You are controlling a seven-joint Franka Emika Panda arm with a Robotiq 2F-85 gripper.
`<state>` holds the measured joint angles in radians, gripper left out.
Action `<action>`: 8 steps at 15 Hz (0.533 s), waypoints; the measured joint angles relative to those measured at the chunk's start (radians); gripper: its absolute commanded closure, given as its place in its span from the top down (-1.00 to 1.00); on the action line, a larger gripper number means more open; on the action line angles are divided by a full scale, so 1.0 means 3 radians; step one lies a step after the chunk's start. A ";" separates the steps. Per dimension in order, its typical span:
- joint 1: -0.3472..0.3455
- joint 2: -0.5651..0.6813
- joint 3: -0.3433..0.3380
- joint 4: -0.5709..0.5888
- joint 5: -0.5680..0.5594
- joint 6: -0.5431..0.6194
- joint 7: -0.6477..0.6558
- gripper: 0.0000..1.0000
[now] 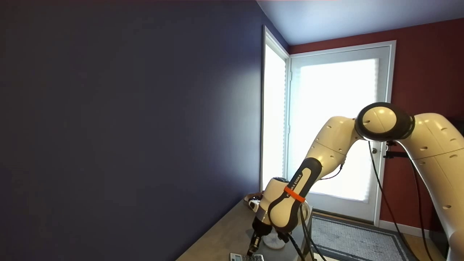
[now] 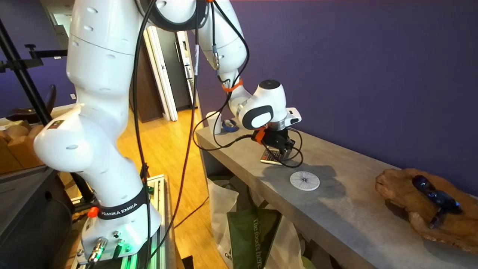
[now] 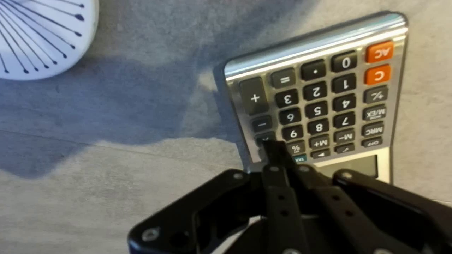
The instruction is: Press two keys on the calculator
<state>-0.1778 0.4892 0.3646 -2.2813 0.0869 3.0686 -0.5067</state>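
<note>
The calculator (image 3: 319,110) lies flat on the grey table, silver with dark keys and two orange keys. It stands upside down in the wrist view, and part of its display end is hidden by my fingers. It also shows in both exterior views, cut by the bottom edge in one place (image 1: 258,257) and partly behind the gripper cables in another (image 2: 269,157). My gripper (image 3: 275,144) is shut with nothing seen between its fingers. Its tips point down over the multiply key and the key beside it. I cannot tell whether they touch. The gripper also shows in an exterior view (image 1: 251,252).
A white round disc (image 2: 304,181) with dark lines lies near the calculator. A brown wooden piece (image 2: 399,183) with sunglasses lies farther along the table (image 2: 358,213). A white cup (image 2: 214,123) and a blue roll (image 2: 229,125) stand at the far end. A wall runs along the back.
</note>
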 measured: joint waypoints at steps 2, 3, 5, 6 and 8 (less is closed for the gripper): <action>-0.0006 0.0025 0.0001 0.0019 -0.0061 0.0002 0.0030 -1.00; -0.0006 0.0035 -0.0002 0.0029 -0.0088 0.0002 0.0044 -1.00; -0.0006 0.0051 -0.0008 0.0039 -0.0129 0.0002 0.0068 -1.00; -0.0006 0.0057 -0.0012 0.0039 -0.0150 0.0002 0.0082 -1.00; -0.0006 0.0076 -0.0021 0.0041 -0.0182 0.0001 0.0104 -1.00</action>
<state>-0.1798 0.5120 0.3583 -2.2691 0.0322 3.0690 -0.4755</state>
